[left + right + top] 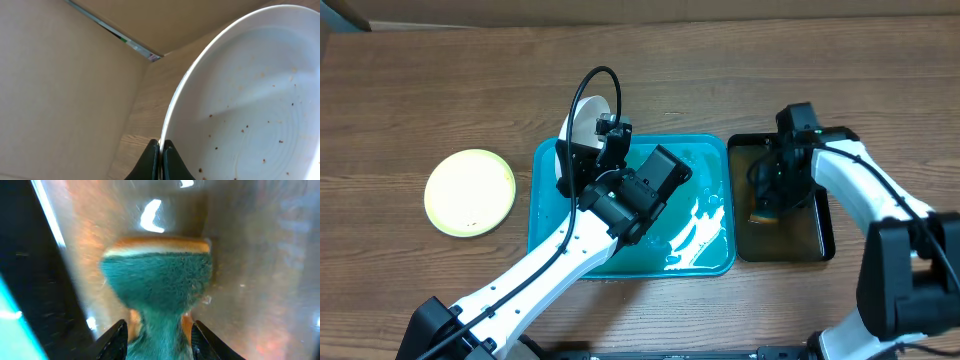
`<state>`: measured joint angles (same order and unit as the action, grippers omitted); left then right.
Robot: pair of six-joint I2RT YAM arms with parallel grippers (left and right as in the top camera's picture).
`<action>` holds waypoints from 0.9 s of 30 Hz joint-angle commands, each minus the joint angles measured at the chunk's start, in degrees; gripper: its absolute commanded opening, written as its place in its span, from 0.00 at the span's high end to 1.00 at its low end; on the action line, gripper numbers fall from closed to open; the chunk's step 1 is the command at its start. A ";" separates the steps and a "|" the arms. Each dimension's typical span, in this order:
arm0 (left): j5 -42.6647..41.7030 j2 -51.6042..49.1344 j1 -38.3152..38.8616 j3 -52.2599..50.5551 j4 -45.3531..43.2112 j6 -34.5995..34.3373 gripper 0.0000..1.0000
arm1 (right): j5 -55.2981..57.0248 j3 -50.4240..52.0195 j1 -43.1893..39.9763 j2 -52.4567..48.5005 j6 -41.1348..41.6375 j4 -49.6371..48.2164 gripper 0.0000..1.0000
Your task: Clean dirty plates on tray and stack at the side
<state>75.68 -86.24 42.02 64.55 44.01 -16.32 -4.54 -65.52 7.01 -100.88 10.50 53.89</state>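
Observation:
My left gripper (567, 168) (161, 150) is shut on the rim of a white plate (588, 120) (250, 100) and holds it tilted on edge over the back left corner of the teal tray (705, 160). Small brown specks dot the plate's face. A pale yellow-green plate (470, 191) lies flat on the table, left of the tray. No third plate is in view. My right gripper (772, 192) (157, 335) is down in the black tray (825, 228), part open around a green and orange sponge (157, 280) (763, 214).
The teal tray's floor is wet and shiny, and my left arm crosses its left half. The black tray stands right beside the teal tray's right edge. A cardboard wall runs along the table's far side.

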 commanded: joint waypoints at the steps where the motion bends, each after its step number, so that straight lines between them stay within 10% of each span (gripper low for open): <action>1: 0.61 1.31 0.02 0.98 -0.07 0.02 0.96 | 1.01 -3.74 -0.07 6.69 0.24 1.38 0.55; 10: -16.15 7.02 -10.78 0.98 2.51 -0.17 0.96 | 0.44 -4.33 -0.07 16.00 0.22 7.91 0.48; 27: -56.92 10.64 -55.63 0.96 4.33 -0.66 0.96 | -0.33 -4.31 -0.07 21.27 0.20 15.06 0.43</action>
<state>27.07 -74.08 -8.93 64.58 48.82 -16.36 -4.49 -68.69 7.01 -80.88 10.50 69.06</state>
